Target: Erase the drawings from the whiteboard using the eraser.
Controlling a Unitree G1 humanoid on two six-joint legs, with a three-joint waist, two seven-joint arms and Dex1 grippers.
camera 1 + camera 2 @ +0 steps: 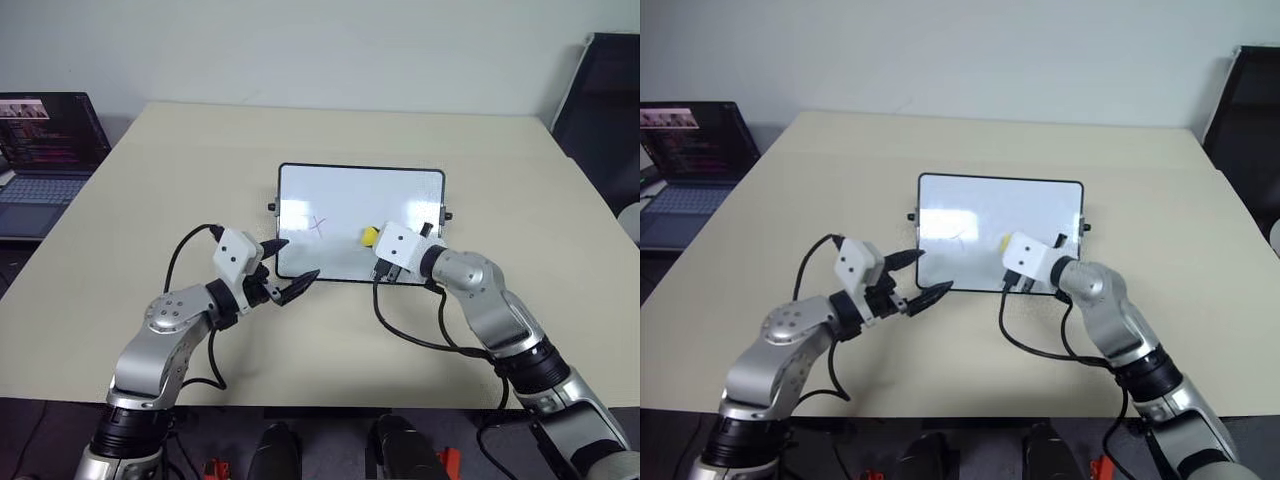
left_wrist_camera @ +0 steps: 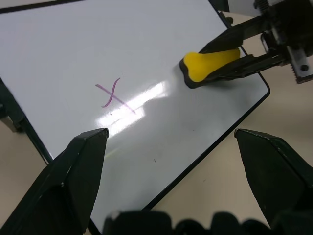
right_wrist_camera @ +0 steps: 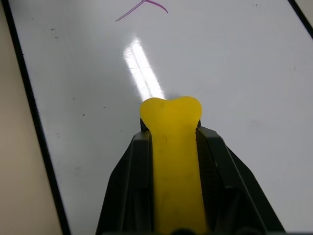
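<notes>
The whiteboard (image 1: 350,200) stands tilted in the middle of the table. One purple x-like drawing (image 1: 318,225) marks its left half, also plain in the left wrist view (image 2: 113,94). My right gripper (image 1: 377,243) is shut on the yellow eraser (image 1: 369,236), whose tip rests on the board to the right of the cross (image 3: 170,113). My left gripper (image 1: 288,268) stands open over the board's near left corner, with nothing between its fingers (image 2: 78,166).
The whiteboard sits on a beige table (image 1: 200,170). An open laptop (image 1: 45,150) stands at the far left, off the table's edge. A dark chair (image 1: 605,100) is at the far right. Black cables hang from both wrists near the table's front.
</notes>
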